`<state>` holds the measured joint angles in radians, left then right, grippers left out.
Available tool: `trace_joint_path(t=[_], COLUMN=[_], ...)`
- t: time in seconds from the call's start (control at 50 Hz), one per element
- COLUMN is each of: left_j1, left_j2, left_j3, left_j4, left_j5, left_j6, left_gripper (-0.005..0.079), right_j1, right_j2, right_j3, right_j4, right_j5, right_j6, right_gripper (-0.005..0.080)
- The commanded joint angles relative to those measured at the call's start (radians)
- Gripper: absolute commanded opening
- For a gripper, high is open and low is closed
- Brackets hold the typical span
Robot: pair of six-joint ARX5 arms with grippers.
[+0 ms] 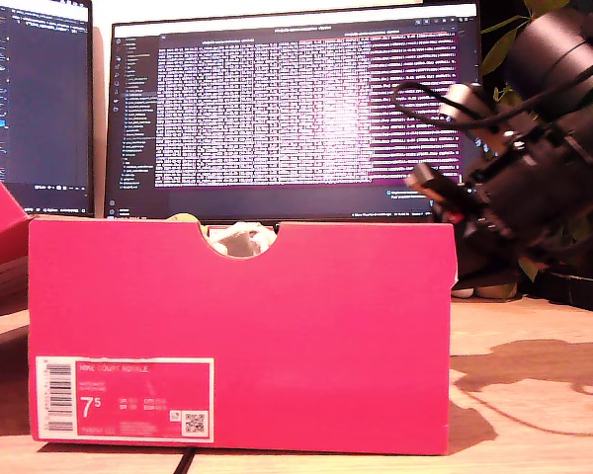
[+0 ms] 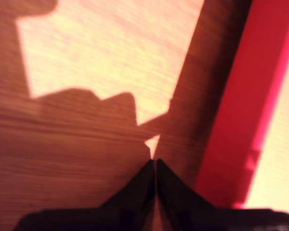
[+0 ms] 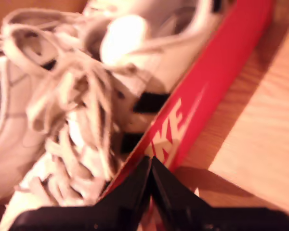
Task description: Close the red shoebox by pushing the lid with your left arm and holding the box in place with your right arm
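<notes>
While the red cardboard shoebox (image 1: 239,336) stands open over white laced sneakers (image 3: 72,106), my first gripper (image 2: 153,163) and second gripper (image 3: 151,161) sit pinched together, nothing closed yet.

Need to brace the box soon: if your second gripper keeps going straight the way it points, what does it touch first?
Probably the red box's wall: my second gripper, shut, points right at its top edge, with the white shoes just inside. The view is blurred, so depth is unclear; it might slip past onto a shoe.

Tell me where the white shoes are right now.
The white shoes lie inside the open red shoebox, just past its long side wall in the second wrist view; in the exterior view only a bit of them shows through the notch in the box's top edge, centre frame.
</notes>
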<state>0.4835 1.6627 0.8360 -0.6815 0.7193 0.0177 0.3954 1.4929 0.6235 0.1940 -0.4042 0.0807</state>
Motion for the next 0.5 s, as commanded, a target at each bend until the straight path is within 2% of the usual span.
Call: trace_joint_path(t=[0.0, 0.48], left_j1=[-0.005, -0.008], left_j2=[0.013, 0.013], left_j3=[0.008, 0.053], left_j4=[-0.011, -0.053], left_j5=[0.023, 0.165], left_j6=[0.01, 0.019], left_gripper=[-0.0019, -0.0019], right_j1=[0.019, 0.043], right_j2=[0.032, 0.06], right_j3=[0.013, 0.013], right_j4=[0.026, 0.068], right_j5=[-0.005, -0.004], right_j6=[0.003, 0.008], right_gripper=[-0.0013, -0.0013])
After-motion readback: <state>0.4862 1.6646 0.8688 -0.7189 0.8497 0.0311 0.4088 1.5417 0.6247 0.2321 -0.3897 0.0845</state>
